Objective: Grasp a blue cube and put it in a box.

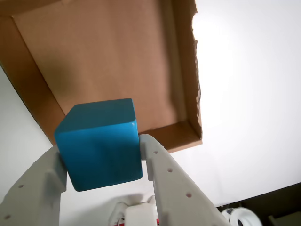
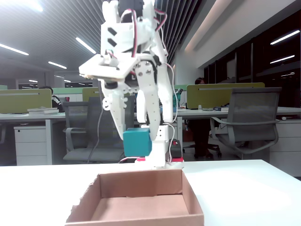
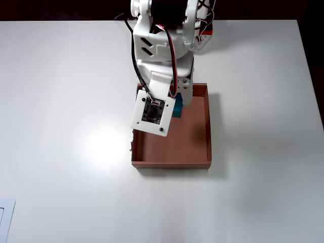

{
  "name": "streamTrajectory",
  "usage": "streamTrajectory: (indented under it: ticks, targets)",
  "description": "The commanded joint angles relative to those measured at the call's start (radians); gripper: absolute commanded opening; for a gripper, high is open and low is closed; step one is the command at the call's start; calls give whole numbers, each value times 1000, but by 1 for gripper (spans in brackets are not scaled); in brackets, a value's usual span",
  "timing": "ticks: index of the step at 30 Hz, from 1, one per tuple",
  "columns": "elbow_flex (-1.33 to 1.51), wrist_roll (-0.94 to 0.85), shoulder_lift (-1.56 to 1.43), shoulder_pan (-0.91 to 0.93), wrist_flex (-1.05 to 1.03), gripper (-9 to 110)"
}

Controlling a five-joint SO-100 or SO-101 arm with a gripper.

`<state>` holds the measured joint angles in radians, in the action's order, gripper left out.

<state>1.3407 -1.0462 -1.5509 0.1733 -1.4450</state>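
The counter point(image 3: 61, 101) is a broad, smooth white slab with a soft glare patch in the overhead view. On it lies the box point(image 3: 208, 126), a shallow square tray of brown cardboard with low upright walls; in the wrist view its right-hand wall point(image 1: 194, 70) is torn ragged along the top, and its floor is plain, matte and slightly fibrous. Above the box stands the arm point(image 3: 164, 30), built of white plastic plates with red and black wires looping along it and a flat white board carrying a small dark circuit. The claw point(image 1: 101, 162) has two pale, stiff plastic fingers point(image 1: 164, 174) dotted with small holes, and they are clamped against opposite faces of the blue cube point(image 1: 101, 146). The cube is a plain teal block, matte, with crisp edges. In the fixed view it point(image 2: 137, 142) hangs clear of the cardboard, above the box's far wall point(image 2: 141, 183), touching nothing but the fingers.
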Motion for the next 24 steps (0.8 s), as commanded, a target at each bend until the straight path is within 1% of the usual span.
streamTrajectory:
  ticks: [1,16,24]
  targets:
    - [23,8,-83,-12,38,14]
    - [334,35,-87,-37,324,14]
    - [426,32,-64,-20,454,14]
